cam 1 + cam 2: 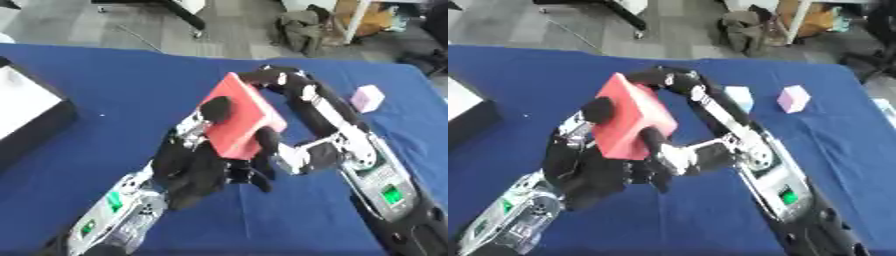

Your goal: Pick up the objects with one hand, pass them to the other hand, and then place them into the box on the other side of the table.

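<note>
Red cube-shaped block (smooth, boxy), both hands' fingers clasping

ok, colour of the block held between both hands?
Red block, clearest in the right eye view.

Block between both hands, above table

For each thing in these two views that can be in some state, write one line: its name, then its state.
Red box: lifted off the table, tilted, held between both hands.
Left hand: curled round the red box's lower end.
Right hand: curled over the red box's upper end.
Pink block: resting on the blue table, untouched.
Pale blue block: on the table, untouched.
Black-walled box: at the left edge, open-topped.
</note>
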You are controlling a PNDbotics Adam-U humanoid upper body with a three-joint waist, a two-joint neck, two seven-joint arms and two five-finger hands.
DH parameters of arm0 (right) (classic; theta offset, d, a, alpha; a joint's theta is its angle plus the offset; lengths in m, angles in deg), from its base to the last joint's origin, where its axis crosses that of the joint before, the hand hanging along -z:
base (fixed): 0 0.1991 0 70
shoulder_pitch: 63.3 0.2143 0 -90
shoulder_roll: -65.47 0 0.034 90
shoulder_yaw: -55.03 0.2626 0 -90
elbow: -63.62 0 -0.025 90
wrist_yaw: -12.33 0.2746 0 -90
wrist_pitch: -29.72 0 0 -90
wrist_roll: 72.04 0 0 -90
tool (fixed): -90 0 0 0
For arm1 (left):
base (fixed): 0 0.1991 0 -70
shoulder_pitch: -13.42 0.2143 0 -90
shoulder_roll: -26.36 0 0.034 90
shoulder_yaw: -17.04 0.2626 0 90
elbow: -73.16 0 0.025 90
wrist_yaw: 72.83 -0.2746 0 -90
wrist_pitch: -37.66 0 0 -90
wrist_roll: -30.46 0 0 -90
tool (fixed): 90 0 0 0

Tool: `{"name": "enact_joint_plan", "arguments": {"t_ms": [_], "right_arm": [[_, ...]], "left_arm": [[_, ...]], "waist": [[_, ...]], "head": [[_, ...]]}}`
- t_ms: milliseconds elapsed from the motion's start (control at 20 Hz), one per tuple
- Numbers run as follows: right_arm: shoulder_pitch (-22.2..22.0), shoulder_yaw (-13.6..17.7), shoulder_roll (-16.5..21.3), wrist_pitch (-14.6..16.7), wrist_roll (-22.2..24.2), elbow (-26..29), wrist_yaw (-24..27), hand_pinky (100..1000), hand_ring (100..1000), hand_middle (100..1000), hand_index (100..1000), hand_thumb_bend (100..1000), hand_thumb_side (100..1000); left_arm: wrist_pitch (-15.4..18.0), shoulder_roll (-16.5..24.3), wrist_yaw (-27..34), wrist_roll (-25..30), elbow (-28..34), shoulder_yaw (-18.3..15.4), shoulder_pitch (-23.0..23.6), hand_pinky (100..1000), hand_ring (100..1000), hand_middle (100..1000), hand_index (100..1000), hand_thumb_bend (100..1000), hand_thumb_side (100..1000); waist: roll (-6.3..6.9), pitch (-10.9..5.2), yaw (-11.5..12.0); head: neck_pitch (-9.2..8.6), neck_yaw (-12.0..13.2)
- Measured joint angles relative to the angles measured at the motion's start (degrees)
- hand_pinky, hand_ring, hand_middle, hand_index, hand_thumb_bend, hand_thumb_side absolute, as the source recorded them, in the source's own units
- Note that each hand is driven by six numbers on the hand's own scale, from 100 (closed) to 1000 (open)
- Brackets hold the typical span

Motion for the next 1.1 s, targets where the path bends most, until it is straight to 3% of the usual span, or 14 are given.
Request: {"name": "enact_joint_plan", "arguments": {"t_ms": [300, 450, 750, 950, 1100], "right_arm": [[-0.49, 0.02, 0.44, 0.68, -0.34, -0.05, -0.67, 748, 667, 332, 604, 100, 470], [-0.56, 0.12, 0.49, 0.78, -0.39, -0.09, -0.91, 758, 677, 358, 629, 100, 470], [-0.95, 0.82, 0.47, 2.36, 2.01, -0.11, -1.12, 778, 722, 462, 718, 100, 470], [-0.98, 1.82, 0.33, 4.44, 4.58, -0.22, -1.11, 785, 749, 559, 776, 100, 470], [-1.03, 2.4, 0.01, 5.75, 5.41, -0.39, -1.04, 837, 835, 788, 934, 100, 470]], "left_arm": [[0.41, -0.89, 0.89, -4.04, -0.33, 0.18, 0.3, 558, 499, 372, 603, 289, 751], [0.63, -1.18, 1.52, -6.41, -0.33, 0.47, 0.3, 521, 461, 325, 544, 263, 747], [0.79, -1.2, 2.46, -9.68, -0.27, 0.93, 0.5, 509, 442, 300, 517, 250, 751], [0.9, -1.16, 2.37, -10.1, -0.27, 1.11, 0.86, 507, 438, 296, 513, 243, 759], [1.11, -1.12, 1.9, -9.85, -0.29, 1.11, 1.04, 504, 435, 291, 506, 238, 764]], "waist": [[-0.02, 0.0, 0.02], [-0.03, -0.01, 0.04], [-0.03, -0.01, 0.04], [-0.03, -0.01, -0.03], [-0.03, -0.01, -0.14]], "head": [[0.0, 0.05], [0.0, 0.08], [0.0, 0.22], [0.0, 0.35], [0.0, 0.44]]}}
